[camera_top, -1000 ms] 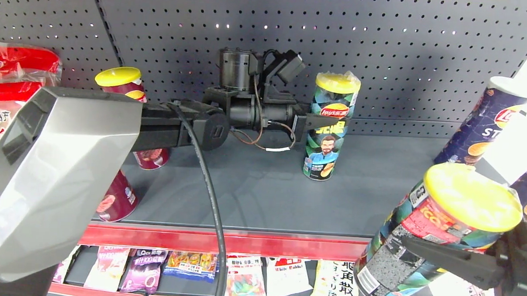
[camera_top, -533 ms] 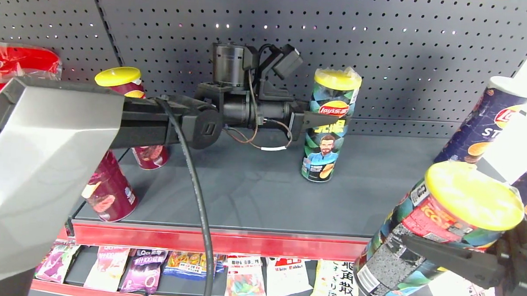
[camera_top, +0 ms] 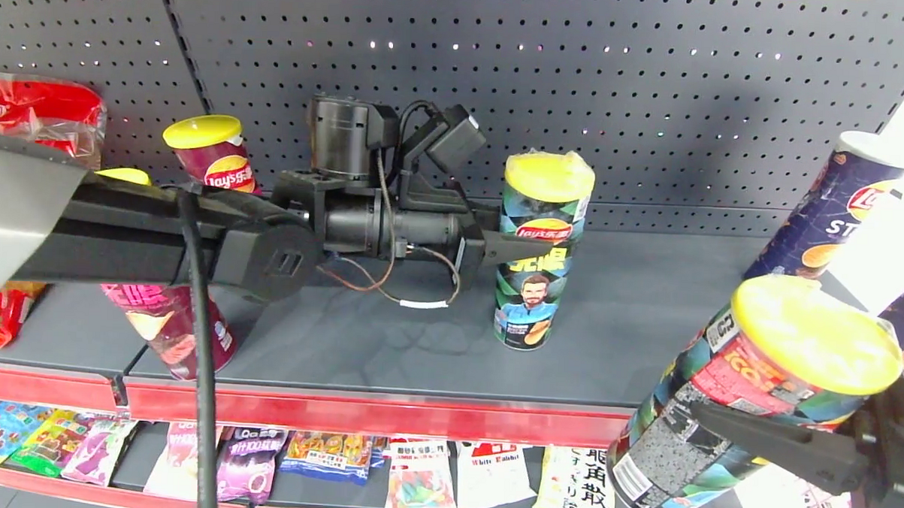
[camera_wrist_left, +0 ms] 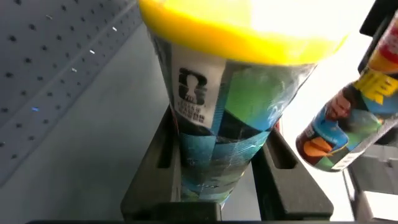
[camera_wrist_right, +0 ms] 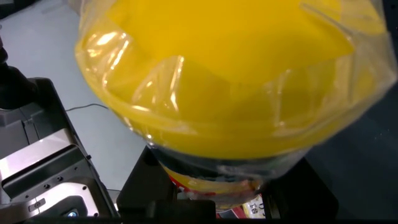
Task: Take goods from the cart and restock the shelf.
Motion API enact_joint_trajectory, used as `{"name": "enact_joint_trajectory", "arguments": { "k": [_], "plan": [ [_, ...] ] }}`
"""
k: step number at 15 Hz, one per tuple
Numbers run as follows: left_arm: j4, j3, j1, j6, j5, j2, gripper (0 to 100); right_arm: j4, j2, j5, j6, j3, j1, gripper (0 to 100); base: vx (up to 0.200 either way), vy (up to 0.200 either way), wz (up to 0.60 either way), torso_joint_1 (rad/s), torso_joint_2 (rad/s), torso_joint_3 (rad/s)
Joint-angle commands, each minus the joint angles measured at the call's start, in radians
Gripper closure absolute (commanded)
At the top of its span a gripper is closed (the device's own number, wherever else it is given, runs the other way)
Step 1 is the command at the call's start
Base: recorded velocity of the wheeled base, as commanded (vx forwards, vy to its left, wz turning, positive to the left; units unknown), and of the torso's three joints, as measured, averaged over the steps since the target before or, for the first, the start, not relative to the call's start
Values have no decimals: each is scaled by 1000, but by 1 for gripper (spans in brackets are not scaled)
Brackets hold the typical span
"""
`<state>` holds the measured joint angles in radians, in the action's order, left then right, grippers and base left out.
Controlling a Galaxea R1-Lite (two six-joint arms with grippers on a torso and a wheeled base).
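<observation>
The left wrist view shows the left hand (camera_wrist_left: pixel 225 177) closed on the green canister (camera_wrist_left: pixel 227 118), one finger (camera_wrist_left: pixel 155 174) at each side of its body. The head view shows only the near finger. There the canister (camera_top: pixel 536 257) is upright over the middle of the shelf (camera_top: pixel 419 343); we cannot tell whether its base touches.

The right hand (camera_top: pixel 761 438) grips a second green canister (camera_top: pixel 748 392), tilted, beyond the shelf's front edge at the right end. In the right wrist view, clear film covers its yellow lid (camera_wrist_right: pixel 230 74).

The left arm crosses in front of two maroon canisters, one at the back left (camera_top: pixel 213 159) and one at the front left (camera_top: pixel 171 327). Two blue canisters are at the right end. Red bags (camera_top: pixel 36 112) lie at the left end.

Count:
- Green canisters: two
- Maroon canisters: two
- Blue canisters: two
</observation>
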<state>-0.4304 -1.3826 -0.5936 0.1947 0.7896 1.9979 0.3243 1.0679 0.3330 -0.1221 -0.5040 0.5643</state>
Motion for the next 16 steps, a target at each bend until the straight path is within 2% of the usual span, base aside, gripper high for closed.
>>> {"name": "enact_joint_trajectory", "arguments": {
  "k": [1, 8, 11, 13, 16],
  "plan": [
    [-53, 91, 0, -1, -4, -56, 100, -1, -2, 0, -1, 2, 0, 100, 0, 0, 0, 0, 0, 0],
    [-60, 238, -6, -1, -4, -151, 100, -1, -3, 1, -1, 2, 0, 100, 0, 0, 0, 0, 0, 0],
    [-60, 244, -6, -3, -4, -157, 100, -1, -3, 1, -1, 4, 0, 100, 0, 0, 0, 0, 0, 0],
    [-60, 241, -6, -23, -4, -166, 100, -1, -3, 1, -1, 4, 0, 100, 0, 0, 0, 0, 0, 0],
    [-60, 240, -6, -31, -7, -174, 100, -1, -3, 1, -1, 5, 0, 100, 0, 0, 0, 0, 0, 0]
  ]
}}
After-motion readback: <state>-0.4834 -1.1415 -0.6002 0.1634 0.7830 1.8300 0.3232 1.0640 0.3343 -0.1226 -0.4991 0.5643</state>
